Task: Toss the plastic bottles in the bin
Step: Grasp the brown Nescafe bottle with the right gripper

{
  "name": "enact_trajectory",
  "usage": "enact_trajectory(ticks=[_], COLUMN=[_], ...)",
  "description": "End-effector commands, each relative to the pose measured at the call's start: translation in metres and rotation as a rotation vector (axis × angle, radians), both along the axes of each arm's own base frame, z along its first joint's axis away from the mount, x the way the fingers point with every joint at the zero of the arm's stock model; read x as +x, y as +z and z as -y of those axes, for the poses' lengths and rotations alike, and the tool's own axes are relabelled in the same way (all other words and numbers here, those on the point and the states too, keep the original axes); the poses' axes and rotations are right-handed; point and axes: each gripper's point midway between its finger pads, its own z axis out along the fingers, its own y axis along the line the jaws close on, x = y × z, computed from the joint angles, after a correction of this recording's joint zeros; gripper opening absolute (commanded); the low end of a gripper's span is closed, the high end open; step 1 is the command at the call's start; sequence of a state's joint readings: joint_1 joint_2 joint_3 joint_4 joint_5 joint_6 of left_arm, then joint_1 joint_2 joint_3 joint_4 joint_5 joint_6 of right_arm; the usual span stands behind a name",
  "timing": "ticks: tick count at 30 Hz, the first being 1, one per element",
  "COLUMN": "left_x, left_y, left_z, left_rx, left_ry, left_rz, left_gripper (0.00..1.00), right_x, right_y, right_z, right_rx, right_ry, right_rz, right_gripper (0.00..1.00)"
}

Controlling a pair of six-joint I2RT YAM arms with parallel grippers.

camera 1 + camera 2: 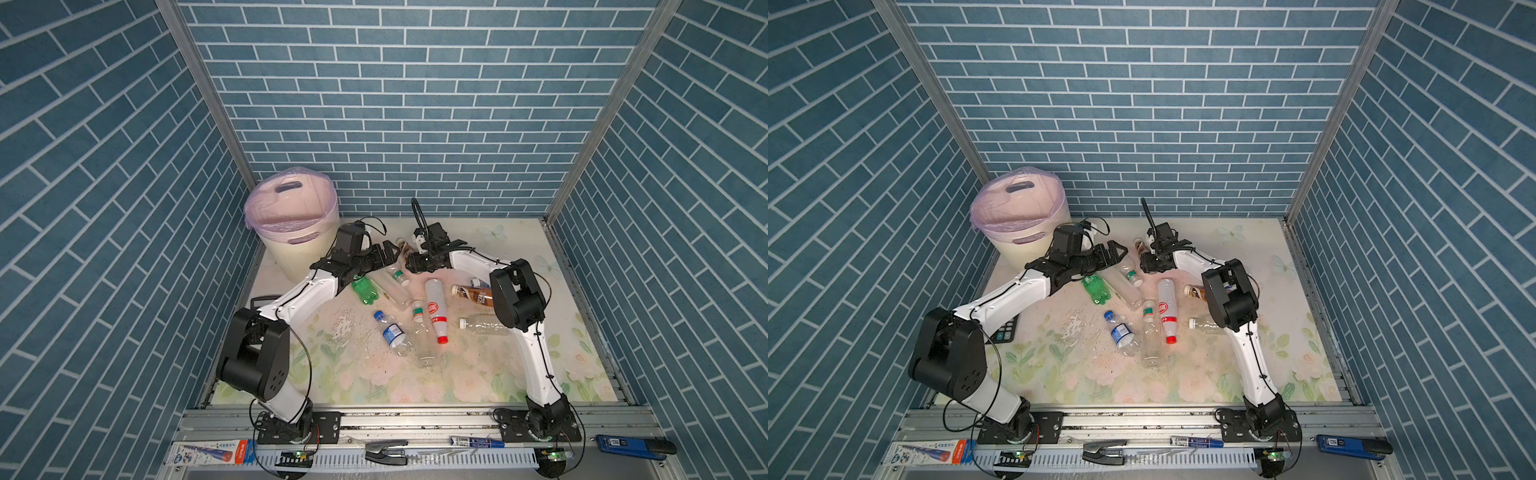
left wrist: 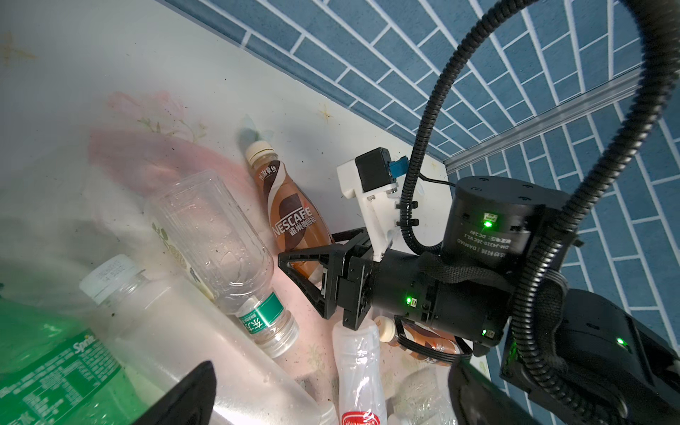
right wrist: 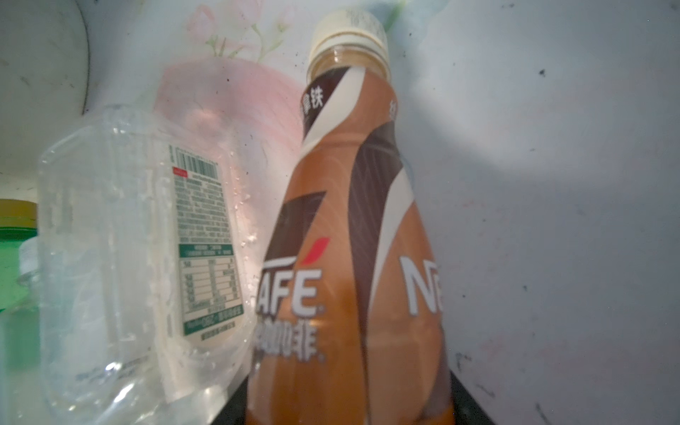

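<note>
The coffee bottle is straddled by the half-open right gripper, hold not discernible; squeezed off-centre, it could be squirted ahead into the clear bottle alongside.

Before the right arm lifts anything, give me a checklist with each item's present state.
1. Right gripper straddles the coffee bottle: ok.
2. Grip firm on it: cannot tell.
3. Clear bottle beside it free of the jaws: cannot tell.
4. Left gripper open and empty: ok.
5. Way to the bin free: not ok, the left gripper stands between.
6. Bin mouth unblocked: ok.
</note>
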State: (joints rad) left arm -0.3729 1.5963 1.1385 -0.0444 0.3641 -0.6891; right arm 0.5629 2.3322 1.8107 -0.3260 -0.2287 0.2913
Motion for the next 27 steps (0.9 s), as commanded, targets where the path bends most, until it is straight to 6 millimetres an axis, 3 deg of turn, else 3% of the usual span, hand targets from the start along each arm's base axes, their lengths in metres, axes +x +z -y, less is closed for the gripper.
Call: enact_trajectory(ticks=[1, 9, 15, 27], left_x=[0.003, 0.006, 0.009, 0.046], left_y=[0.002, -0.002, 0.001, 0.034], left_z=[-0.001, 0.000, 0.000, 0.035], left_rx=[-0.014, -0.047, -0.068, -0.137], left_ry=[0.003, 0.012, 0.036, 0.050], left_rz=[-0.002, -0.030, -0.053, -0.014], left_gripper=[0.99, 0.99, 0.99, 0.99], right_x=[0.004, 0.002, -0.005, -0.037], right_y=[0.009, 0.034, 0.075, 0.139], right_z=[0.002, 0.007, 0.012, 0.026], right_rx=[-0.009, 0.005, 0.044, 0.138], right_ry=[-0.018, -0.022, -0.028, -0.035], right_rz=[0.003, 0.026, 0.086, 0.157], right_gripper=[0.54, 0.51, 0.50, 0.48])
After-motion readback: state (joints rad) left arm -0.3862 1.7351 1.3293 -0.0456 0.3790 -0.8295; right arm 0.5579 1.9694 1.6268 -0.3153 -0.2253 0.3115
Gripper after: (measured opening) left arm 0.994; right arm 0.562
